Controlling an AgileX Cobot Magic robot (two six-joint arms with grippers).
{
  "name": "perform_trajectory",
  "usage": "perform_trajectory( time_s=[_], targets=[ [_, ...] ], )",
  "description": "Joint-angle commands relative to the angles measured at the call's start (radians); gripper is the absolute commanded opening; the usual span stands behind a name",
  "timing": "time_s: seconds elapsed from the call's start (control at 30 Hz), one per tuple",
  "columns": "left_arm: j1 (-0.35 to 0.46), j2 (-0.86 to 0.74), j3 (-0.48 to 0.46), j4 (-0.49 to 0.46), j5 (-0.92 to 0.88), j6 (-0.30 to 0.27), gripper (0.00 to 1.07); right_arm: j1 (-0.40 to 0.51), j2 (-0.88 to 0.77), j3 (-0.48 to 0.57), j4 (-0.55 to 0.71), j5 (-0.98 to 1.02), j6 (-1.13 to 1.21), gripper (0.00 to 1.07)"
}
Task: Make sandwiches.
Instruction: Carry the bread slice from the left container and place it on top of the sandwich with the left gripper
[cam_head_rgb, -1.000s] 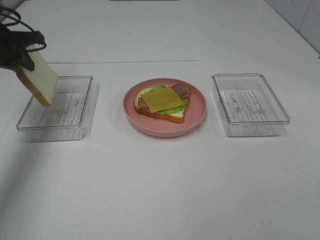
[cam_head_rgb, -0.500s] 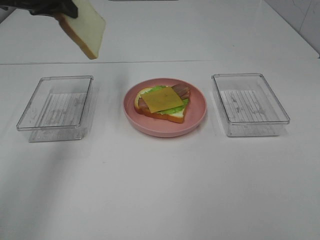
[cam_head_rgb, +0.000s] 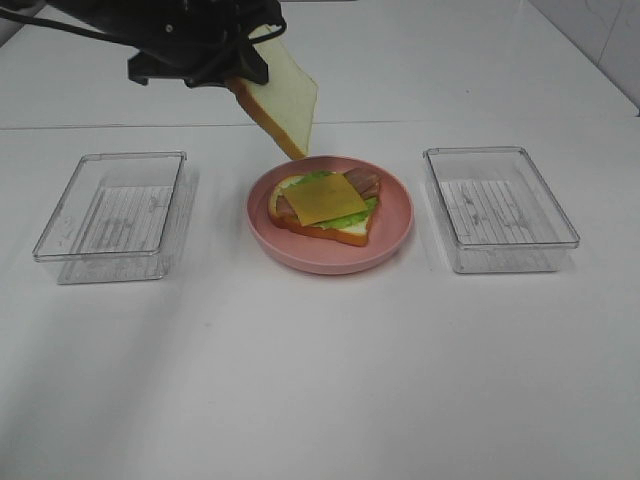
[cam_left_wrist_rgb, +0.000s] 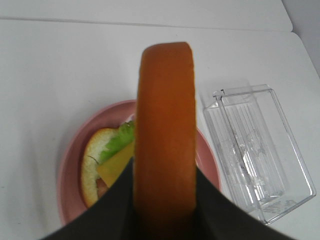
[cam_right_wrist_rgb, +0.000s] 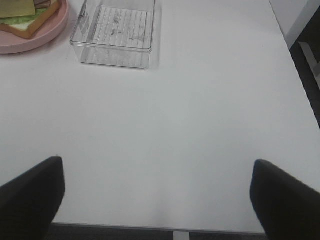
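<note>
My left gripper is shut on a white bread slice with a tan crust and holds it tilted in the air, just above the far left edge of the pink plate. On the plate lies an open sandwich stack: a bread slice, green lettuce, bacon and a yellow cheese square on top. The left wrist view shows the held slice edge-on over the stack. My right gripper is open and empty over bare table, off to the right of the plate.
A clear plastic container stands left of the plate and holds nothing. A second one stands to its right, also seen in the wrist views. The table's edge runs close on the right.
My left gripper has carried the bread slice up from over the left container and across to the right, to above the plate's far left edge. The stack on the plate has not moved.
</note>
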Motion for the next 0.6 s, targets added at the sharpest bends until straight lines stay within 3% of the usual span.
perform_trajectory(
  time_s=[0.03, 0.07, 0.13, 0.17, 0.2, 0.23, 0.27, 0.33, 0.37, 0.4, 0.43, 0.5, 0.6],
  targets=[
    [-0.023, 0.044, -0.006, -0.136, -0.023, 0.058, 0.0, -0.007, -0.036, -0.004, 0.005, 0.002, -0.008, 0.99],
    [-0.023, 0.044, -0.006, -0.136, -0.023, 0.058, 0.0, -0.007, -0.036, -0.004, 0.005, 0.002, -0.008, 0.99],
    [-0.034, 0.088, -0.007, -0.25, -0.024, 0.106, 0.0, -0.007, -0.036, -0.004, 0.005, 0.002, -0.008, 0.99],
    [-0.034, 0.088, -0.007, -0.25, -0.024, 0.106, 0.0, -0.007, -0.036, -0.004, 0.005, 0.002, -0.008, 0.99],
    [-0.041, 0.113, -0.007, -0.334, -0.024, 0.15, 0.0, -0.007, -0.036, -0.004, 0.005, 0.002, -0.008, 0.99],
    [-0.041, 0.113, -0.007, -0.334, -0.024, 0.15, 0.0, -0.007, -0.036, -0.004, 0.005, 0.002, -0.008, 0.99],
    [-0.042, 0.136, -0.007, -0.416, -0.023, 0.204, 0.0, -0.007, -0.035, -0.004, 0.005, 0.002, -0.008, 0.99],
    [-0.045, 0.148, -0.008, -0.449, -0.022, 0.229, 0.0, -0.007, -0.035, -0.004, 0.005, 0.002, -0.008, 0.99],
    [-0.045, 0.173, -0.008, -0.527, -0.018, 0.297, 0.0, -0.007, -0.035, -0.004, 0.007, 0.002, -0.008, 0.99],
    [-0.045, 0.179, -0.008, -0.557, -0.017, 0.331, 0.0, -0.007, -0.035, -0.004, 0.007, 0.002, -0.008, 0.99],
    [-0.045, 0.179, -0.008, -0.557, -0.017, 0.331, 0.0, -0.007, -0.035, -0.004, 0.007, 0.002, -0.008, 0.99],
    [-0.045, 0.209, -0.008, -0.638, -0.017, 0.419, 0.0, -0.007, -0.035, -0.004, 0.008, 0.002, -0.008, 0.99],
    [-0.045, 0.215, -0.008, -0.641, -0.021, 0.423, 0.0, -0.007, -0.035, -0.004, 0.009, 0.002, -0.008, 0.99]
  ],
)
